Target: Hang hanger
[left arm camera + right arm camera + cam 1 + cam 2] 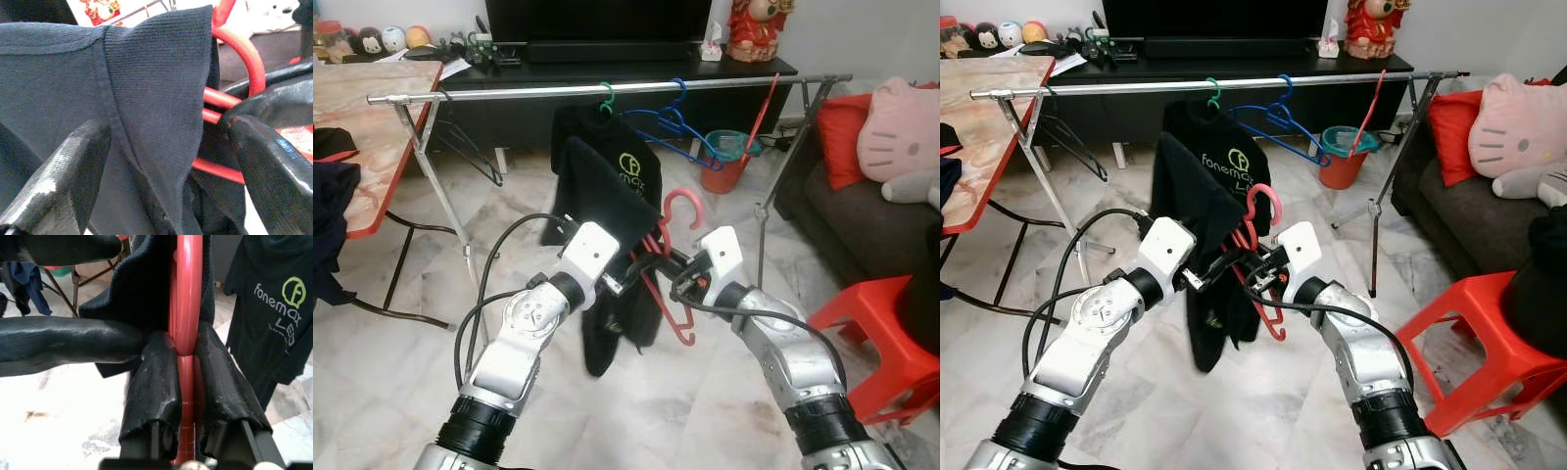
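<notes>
Two grippers meet in front of the metal rail point(607, 89), sharing one load; the right gripper point(183, 357) is clenched on the smooth red plastic hanger point(677, 211), its rubbery black pads pinching the thin rod; the left gripper point(161, 161) stands parted around the ribbed dark knit garment point(607, 196) draped over that hanger — held below the rail, beside a black printed shirt point(1224, 162) hanging there.

We're in a home living room: television point(597, 20) on a low cabinet point(636, 73), sofa point(862, 230) to its right, clothes rail point(607, 89) just in front.
</notes>
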Tool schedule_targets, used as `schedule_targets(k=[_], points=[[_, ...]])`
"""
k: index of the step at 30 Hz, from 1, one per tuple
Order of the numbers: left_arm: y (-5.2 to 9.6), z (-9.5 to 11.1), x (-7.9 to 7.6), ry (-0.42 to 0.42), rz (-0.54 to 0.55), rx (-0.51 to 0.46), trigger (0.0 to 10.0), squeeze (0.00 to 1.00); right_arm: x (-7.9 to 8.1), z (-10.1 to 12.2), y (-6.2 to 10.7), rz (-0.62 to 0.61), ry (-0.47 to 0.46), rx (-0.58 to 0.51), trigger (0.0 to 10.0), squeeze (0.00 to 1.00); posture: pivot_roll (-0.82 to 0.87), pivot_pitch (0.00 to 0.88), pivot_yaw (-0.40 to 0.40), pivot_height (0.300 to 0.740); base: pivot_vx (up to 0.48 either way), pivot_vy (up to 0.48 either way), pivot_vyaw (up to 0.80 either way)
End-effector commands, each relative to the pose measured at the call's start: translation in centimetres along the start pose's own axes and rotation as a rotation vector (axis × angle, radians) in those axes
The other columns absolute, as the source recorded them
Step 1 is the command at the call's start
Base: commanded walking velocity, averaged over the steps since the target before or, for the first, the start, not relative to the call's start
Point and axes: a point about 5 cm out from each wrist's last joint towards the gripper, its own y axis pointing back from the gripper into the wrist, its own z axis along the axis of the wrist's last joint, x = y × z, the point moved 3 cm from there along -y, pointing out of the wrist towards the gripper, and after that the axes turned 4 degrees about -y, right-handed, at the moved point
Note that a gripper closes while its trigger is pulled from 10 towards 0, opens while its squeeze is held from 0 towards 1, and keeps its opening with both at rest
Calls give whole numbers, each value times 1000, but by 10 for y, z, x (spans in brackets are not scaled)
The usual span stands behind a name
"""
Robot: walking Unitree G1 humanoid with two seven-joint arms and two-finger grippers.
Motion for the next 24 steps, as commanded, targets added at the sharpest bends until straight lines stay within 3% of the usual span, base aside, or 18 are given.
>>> schedule_targets(k=[1,14,24], points=[[0,3,-8,-57,-35,-4,10000,0,0,20,-4,11,25,-62,0,0,-96,0,-101,740,0,0,0],[-7,2,11,-91,160,51,10000,0,4,19,-5,35,32,-55,0,0,-106,0,-102,740,0,0,0],[-16,7,4,-85,144,42,10000,0,15,23,-8,97,34,-69,0,0,-110,0,-105,740,0,0,0]])
